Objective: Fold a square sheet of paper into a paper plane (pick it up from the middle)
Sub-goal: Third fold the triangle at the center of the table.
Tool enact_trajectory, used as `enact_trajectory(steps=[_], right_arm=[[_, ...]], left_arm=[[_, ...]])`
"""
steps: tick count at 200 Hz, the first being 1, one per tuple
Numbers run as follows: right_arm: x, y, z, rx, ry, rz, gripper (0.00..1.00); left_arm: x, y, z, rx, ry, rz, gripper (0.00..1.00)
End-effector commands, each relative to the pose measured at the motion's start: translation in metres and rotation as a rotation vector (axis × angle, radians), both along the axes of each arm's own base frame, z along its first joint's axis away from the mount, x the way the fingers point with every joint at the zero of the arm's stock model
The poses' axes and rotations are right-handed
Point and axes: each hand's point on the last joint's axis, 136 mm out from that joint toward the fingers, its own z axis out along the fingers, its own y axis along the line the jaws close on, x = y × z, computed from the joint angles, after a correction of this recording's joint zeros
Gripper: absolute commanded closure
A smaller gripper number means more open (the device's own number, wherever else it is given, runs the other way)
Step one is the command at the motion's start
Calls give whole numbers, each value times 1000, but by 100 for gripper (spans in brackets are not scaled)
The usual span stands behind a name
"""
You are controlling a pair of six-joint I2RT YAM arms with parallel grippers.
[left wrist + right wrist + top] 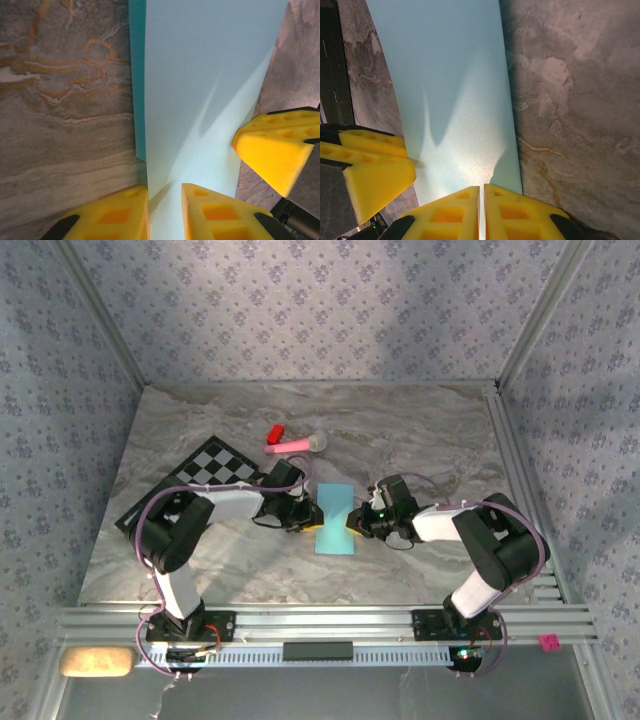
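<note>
The square sheet of paper (335, 518) lies on the marble table as a light-blue rectangle, folded over, with a darker lower layer showing along one long edge (138, 75). My left gripper (305, 517) meets its left edge at mid-length. The yellow fingers (165, 192) stand open, and the paper (210, 90) runs through the gap. From the opposite side, my right gripper (358, 523) touches the right edge. Its fingers (481, 189) are shut to a thin slit over the paper (455, 85), with nothing visibly clamped. Each wrist view also catches the other gripper's fingers (275, 150) (370, 165).
Behind the left arm lies a black-and-white checkered mat (205, 472). A pink stick toy (297, 445) and a small red block (275, 432) sit just beyond the paper. Patterned walls close in the table, and a metal rail (300, 620) runs along the near edge.
</note>
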Motion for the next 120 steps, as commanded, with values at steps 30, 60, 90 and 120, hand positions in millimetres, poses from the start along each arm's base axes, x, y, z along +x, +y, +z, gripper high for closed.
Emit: enact_trajectory(steps=[30,60,90,120], right_arm=[[-17,-20,-31,-105,98,-43,87],[-14,-13,-21,-73,65,-26,84],[-9,-6,-5,-52,6,1,78],[-6,-5,16,-78,-80,29,65]], left_arm=[[0,0,5,8,-11,11,87],[1,1,9,4,-16,21,95],[0,7,13,11,-17,44,98],[-1,20,19,9,-4,93,99]])
